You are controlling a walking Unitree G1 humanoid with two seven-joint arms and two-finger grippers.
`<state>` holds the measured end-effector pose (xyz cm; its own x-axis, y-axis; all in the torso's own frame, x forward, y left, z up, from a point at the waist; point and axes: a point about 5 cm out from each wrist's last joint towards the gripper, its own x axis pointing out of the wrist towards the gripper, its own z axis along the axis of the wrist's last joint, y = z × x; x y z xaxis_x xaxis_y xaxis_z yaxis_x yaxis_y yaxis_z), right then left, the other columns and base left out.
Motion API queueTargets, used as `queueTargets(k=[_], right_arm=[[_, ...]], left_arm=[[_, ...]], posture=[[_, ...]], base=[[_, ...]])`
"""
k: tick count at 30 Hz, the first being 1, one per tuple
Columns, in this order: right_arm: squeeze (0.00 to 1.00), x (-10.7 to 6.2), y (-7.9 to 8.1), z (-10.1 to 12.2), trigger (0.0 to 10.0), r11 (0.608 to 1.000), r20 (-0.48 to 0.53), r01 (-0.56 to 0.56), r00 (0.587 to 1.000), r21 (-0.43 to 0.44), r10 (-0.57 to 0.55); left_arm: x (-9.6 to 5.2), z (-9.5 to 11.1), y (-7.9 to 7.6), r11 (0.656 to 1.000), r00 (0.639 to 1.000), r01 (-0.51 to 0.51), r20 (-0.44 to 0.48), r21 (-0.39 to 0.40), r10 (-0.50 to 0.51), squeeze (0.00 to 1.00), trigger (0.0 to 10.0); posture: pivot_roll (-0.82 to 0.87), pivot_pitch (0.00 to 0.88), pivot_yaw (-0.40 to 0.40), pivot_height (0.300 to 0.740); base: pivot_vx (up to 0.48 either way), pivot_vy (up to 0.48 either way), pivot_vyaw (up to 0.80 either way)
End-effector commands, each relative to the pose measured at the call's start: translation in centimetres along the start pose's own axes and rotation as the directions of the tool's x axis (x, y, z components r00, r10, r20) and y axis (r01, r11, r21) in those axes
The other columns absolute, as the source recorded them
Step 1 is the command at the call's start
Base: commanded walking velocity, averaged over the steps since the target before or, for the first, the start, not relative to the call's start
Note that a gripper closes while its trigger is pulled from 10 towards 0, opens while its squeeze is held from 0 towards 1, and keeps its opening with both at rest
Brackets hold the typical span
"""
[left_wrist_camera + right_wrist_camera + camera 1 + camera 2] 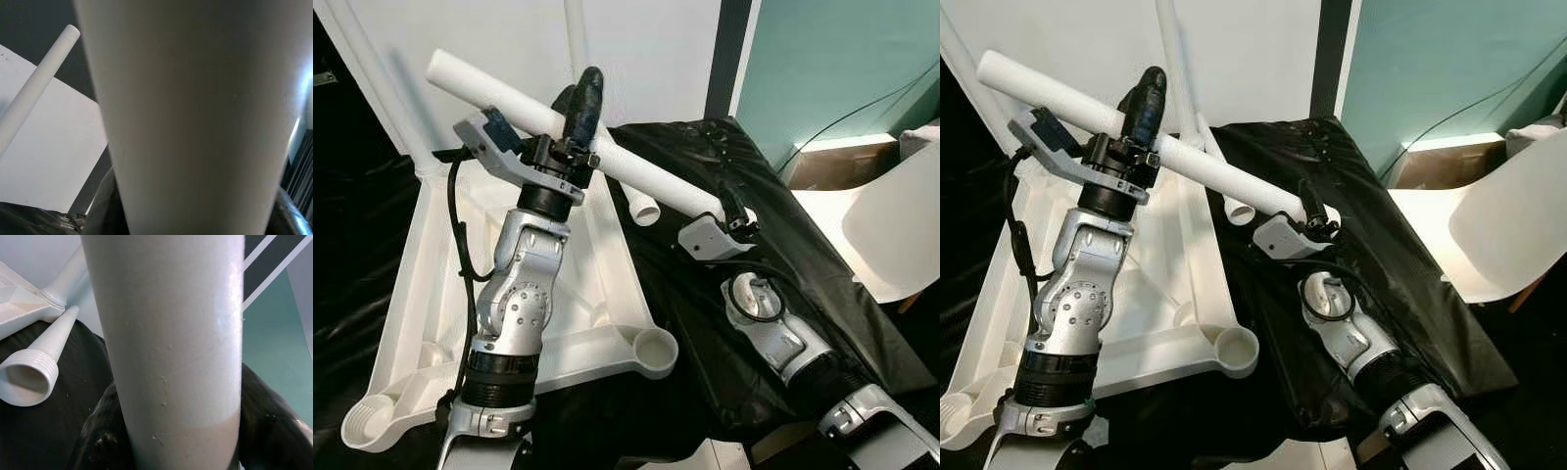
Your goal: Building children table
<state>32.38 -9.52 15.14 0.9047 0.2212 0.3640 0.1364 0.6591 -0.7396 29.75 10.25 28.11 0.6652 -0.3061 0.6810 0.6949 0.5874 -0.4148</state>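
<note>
Both claws are gripping one white leg (pixel 636 168) w/ fingers closed round it. The left claw (pixel 579 108) is clamping it near the middle, black fingers wrapping over the tube; the right claw (pixel 736 212) is clamping near the lower end. In both wrist views the tube is running straight out between the fingers, so each grip is looking snug, though that's a judgement.

Key relation: the leg's long axis is slanting from high on the robot's left down toward its right, hanging above the upturned white top (pixel 411 323) and the black sheet (pixel 783 264). The top is lying mostly on the robot's left, below the left claw, w/ an open corner socket (pixel 654 351) nearer the robot and another socket (pixel 367 421) at the near-left corner. So the left arm is nearer the top; the right one is out over the sheet.

A second leg (pixel 641 204), threaded end open, is lying on the sheet just beside the top's edge. A third leg is already standing in the top further back.

Prob next: tipping the held leg upright and lining an end w/ a free socket. Risk: the two arms twisting against each other.
</note>
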Motion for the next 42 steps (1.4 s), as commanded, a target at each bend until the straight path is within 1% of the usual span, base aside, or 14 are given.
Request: queueTargets(k=[1,6,7,12,13,26,27,29,31,34,35,36,37,42], right_arm=[[0.0,-0.4,1.5,0.5,10.0,0.996,0.047,-0.075,0.996,-0.052,0.077],[0.0,-0.3,1.9,0.2,10.0,0.995,0.015,-0.101,0.995,-0.024,0.102],[1.0,-0.1,1.7,0.5,10.0,0.993,0.009,-0.116,0.993,0.021,0.116],[1.0,0.3,1.3,1.8,10.0,0.967,0.028,-0.221,0.975,0.128,0.219],[0.0,0.6,0.8,2.8,10.0,0.947,0.057,-0.271,0.963,0.172,0.265],[0.0,2.1,-1.8,3.0,10.0,0.747,0.079,-0.582,0.802,0.321,0.591],[0.0,2.1,-1.7,2.6,4.2,0.74,0.07,-0.596,0.791,0.312,0.608],[0.0,2.0,-1.7,2.4,4.2,0.73,0.064,-0.609,0.779,0.309,0.623],[0.0,1.7,-1.5,2.0,0.0,0.723,0.05,-0.629,0.763,0.287,0.644],[0.0,1.8,-1.6,2.2,0.0,0.728,0.049,-0.624,0.768,0.285,0.639],[0.0,1.8,-1.6,2.2,0.0,0.728,0.049,-0.624,0.768,0.285,0.639],[0.0,2.0,-1.7,2.4,0.0,0.736,0.045,-0.613,0.776,0.286,0.629],[0.0,2.3,-1.8,2.5,0.0,0.761,0.033,-0.584,0.799,0.28,0.601],[0.0,2.8,-2.1,2.6,0.0,0.823,-0.001,-0.492,0.858,0.286,0.513]], left_arm=[[0.2,0.2,-1.7,0.982,0.982,0.188,0.027,-0.01,-0.188,0.0,0.0],[0.0,0.2,-1.8,0.979,0.979,0.202,0.025,-0.013,-0.201,0.0,0.0],[0.0,0.2,-1.9,0.978,0.978,0.206,0.022,-0.012,-0.206,0.0,0.0],[-0.1,-0.1,-2.0,0.975,0.975,0.223,0.0,0.008,-0.223,0.0,0.0],[-0.1,-0.2,-2.1,0.971,0.972,0.237,-0.014,0.022,-0.236,0.0,0.0],[-0.2,-1.1,-3.4,0.942,0.94,0.334,-0.077,0.026,-0.331,0.0,0.0],[-0.2,-1.1,-3.4,0.942,0.94,0.335,-0.076,0.024,-0.332,0.0,0.0],[-0.1,-1.1,-3.4,0.942,0.94,0.335,-0.075,0.024,-0.333,0.0,0.0],[0.0,-0.9,-3.3,0.947,0.946,0.32,-0.066,0.025,-0.318,0.0,0.0],[0.2,-0.7,-2.8,0.959,0.96,0.279,-0.055,0.052,-0.276,0.0,9.5],[0.2,-0.7,-2.8,0.959,0.96,0.279,-0.055,0.052,-0.276,0.0,9.5],[0.2,-0.6,-2.6,0.964,0.965,0.261,-0.047,0.058,-0.258,0.83,10.0],[0.2,-0.5,-2.4,0.969,0.971,0.24,-0.034,0.055,-0.238,1.0,10.0],[0.3,-0.6,-1.8,0.98,0.984,0.179,-0.036,0.083,-0.176,1.0,10.0]], posture=[[-0.1,0.0,0.034,0.74],[-0.1,0.0,0.034,0.74],[-0.1,0.0,0.034,0.74],[-0.11,0.0,0.033,0.74],[-0.11,0.0,0.032,0.74],[-0.12,0.0,0.033,0.74],[-0.12,0.0,0.033,0.74],[-0.12,0.0,0.033,0.74],[-0.12,0.0,0.034,0.74],[-0.11,0.0,0.036,0.74],[-0.11,0.0,0.036,0.74],[-0.11,0.0,0.036,0.74],[-0.11,0.0,0.036,0.74],[-0.12,0.0,0.037,0.74]], base=[[0.0,0.0,0.0],[0.0,0.0,0.0],[0.0,0.0,0.0],[0.0,0.0,0.0],[0.0,0.0,0.0],[0.0,0.0,0.0],[0.0,0.0,0.0],[0.0,0.0,0.0],[0.0,0.0,0.0],[0.0,0.0,0.0],[0.0,0.0,0.0],[0.0,0.0,0.0],[0.0,0.0,0.0],[0.0,0.0,0.0]])
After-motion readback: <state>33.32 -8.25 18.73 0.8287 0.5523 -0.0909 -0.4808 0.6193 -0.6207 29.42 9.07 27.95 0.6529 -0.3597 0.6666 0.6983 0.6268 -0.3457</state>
